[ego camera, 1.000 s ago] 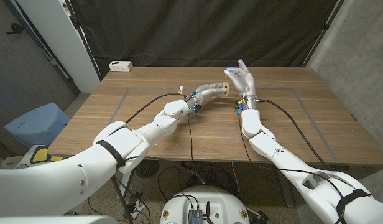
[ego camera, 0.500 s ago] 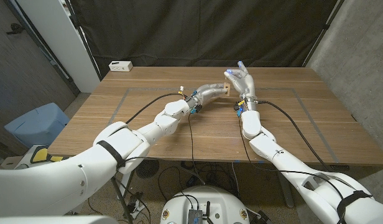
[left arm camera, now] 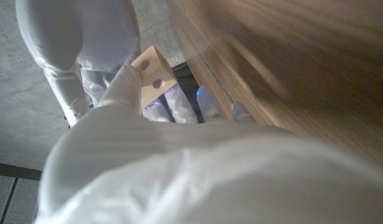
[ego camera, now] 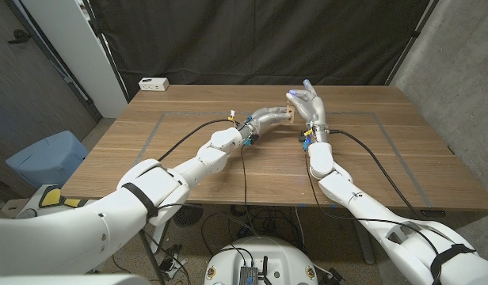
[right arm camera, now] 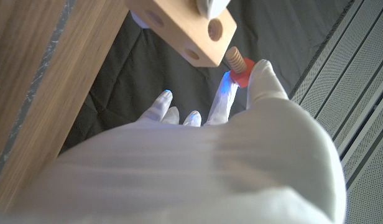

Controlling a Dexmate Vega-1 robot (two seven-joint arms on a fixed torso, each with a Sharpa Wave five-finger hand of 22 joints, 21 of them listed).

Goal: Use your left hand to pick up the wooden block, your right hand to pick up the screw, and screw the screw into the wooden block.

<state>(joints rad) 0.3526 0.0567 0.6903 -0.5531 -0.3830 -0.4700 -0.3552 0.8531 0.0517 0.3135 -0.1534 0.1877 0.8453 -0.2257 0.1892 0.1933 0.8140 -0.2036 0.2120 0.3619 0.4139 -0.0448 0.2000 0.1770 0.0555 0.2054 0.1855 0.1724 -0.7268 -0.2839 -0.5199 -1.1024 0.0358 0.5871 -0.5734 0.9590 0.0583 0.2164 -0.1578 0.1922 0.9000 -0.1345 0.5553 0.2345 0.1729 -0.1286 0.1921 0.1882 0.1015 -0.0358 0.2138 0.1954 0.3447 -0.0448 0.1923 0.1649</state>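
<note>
Left hand (ego camera: 282, 113) clamped on the wooden block (right arm camera: 182, 32), held up over the far middle of the table (ego camera: 402, 150). Right hand (right arm camera: 241, 112) just beside, pinching the red-headed screw (right arm camera: 236, 66), its threaded tip at the block's end.

Head overview; wrist close-ups, shared wooden block (right arm camera: 179, 31)

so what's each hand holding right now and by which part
Left hand grips the wooden block by its end; right hand pinches the screw by its red head.
</note>
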